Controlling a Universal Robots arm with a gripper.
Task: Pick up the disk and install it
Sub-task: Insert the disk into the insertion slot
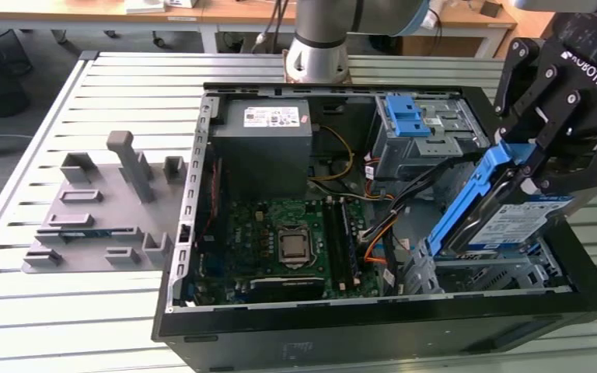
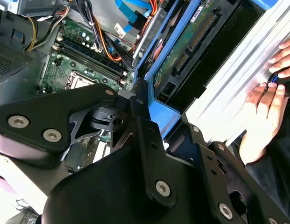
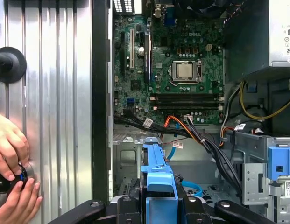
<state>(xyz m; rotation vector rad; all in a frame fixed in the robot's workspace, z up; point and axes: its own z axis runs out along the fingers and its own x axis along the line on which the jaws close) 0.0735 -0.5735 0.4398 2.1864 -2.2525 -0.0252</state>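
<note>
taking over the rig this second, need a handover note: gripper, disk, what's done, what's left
Gripper: shut on the disk, gripping its blue frame.
Disk: held in the air, steeply tilted, with its lower end inside the open computer case, above the metal drive cage at the exterior view's right.
Done: pickup.
Left: the disk is not yet seated in the cage.
Note: a person's hands are on the slatted table beside the case.

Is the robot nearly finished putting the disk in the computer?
Halfway. Picking up is done: the black gripper is shut on the silver hard drive with a blue plastic frame, tilted over the open black computer case. It is not yet seated in the grey metal bay below.
</note>
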